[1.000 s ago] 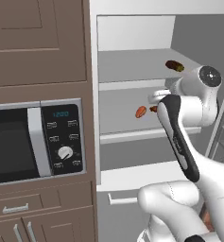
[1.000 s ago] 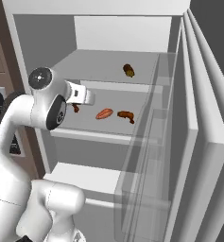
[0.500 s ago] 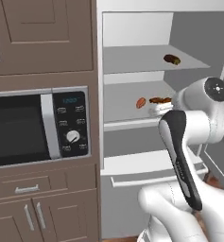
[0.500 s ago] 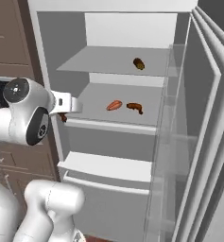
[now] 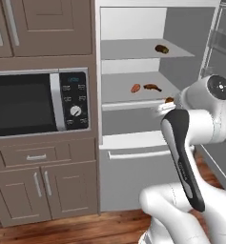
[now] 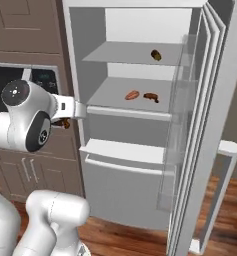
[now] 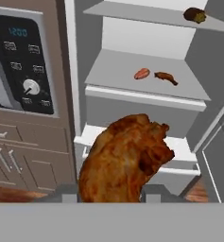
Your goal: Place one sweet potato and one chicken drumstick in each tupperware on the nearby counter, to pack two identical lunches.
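My gripper (image 7: 111, 191) is shut on a large browned chicken drumstick (image 7: 125, 158), held out in front of the open fridge. The held drumstick also shows as a brown bit by the hand (image 5: 169, 100) and under the wrist (image 6: 62, 123). On the fridge's middle shelf lie a pinkish-orange sweet potato (image 7: 142, 73) (image 5: 135, 88) (image 6: 132, 94) and a second, darker drumstick (image 7: 166, 77) (image 5: 152, 87) (image 6: 150, 96). A dark brown sweet potato (image 7: 194, 15) (image 5: 161, 48) (image 6: 156, 55) rests on the top shelf. The tupperwares and the counter are out of view.
A built-in microwave (image 5: 33, 102) sits left of the fridge, above brown cabinets (image 5: 43, 188) with silver handles. The fridge door (image 6: 210, 125) stands swung open on the right. A white drawer front (image 6: 125, 170) closes the fridge's lower part. Wooden floor lies below.
Both base views have shifted: the base has moved back and left from the fridge, bringing the microwave and cabinets into view. The gripper stays shut on the drumstick.
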You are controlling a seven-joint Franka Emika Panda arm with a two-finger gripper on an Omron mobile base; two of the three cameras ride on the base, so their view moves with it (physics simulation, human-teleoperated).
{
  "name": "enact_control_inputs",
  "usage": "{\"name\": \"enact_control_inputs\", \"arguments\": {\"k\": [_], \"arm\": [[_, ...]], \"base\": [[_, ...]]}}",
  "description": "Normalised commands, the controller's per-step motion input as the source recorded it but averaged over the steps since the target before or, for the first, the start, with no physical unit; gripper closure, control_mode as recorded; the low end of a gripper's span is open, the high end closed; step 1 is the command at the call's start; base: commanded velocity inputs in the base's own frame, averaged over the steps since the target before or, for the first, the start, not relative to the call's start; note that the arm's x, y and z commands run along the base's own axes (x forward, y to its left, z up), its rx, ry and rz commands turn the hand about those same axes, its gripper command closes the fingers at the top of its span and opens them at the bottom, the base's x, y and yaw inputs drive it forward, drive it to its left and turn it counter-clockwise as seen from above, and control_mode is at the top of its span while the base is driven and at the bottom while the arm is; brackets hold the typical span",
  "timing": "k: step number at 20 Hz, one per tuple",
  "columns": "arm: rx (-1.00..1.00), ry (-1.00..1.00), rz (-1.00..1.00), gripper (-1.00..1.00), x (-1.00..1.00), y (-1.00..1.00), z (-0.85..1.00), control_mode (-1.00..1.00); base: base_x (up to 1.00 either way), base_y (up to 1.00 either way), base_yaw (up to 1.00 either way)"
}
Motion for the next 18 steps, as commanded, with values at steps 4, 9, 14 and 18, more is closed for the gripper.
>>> {"name": "enact_control_inputs", "arguments": {"k": [4, 9, 14, 18], "arm": [[0.0, 0.0, 0.0, 1.0, 0.0, 0.0, 0.0, 1.0], [0.0, 0.0, 0.0, 1.0, 0.0, 0.0, 0.0, 1.0], [0.0, 0.0, 0.0, 1.0, 0.0, 0.0, 0.0, 1.0], [0.0, 0.0, 0.0, 1.0, 0.0, 0.0, 0.0, 1.0]], "base": [[-0.22, 0.54, 0.17], [-0.01, 0.78, 0.24], [0.0, 0.92, 0.27], [0.09, 1.0, 0.22]]}}
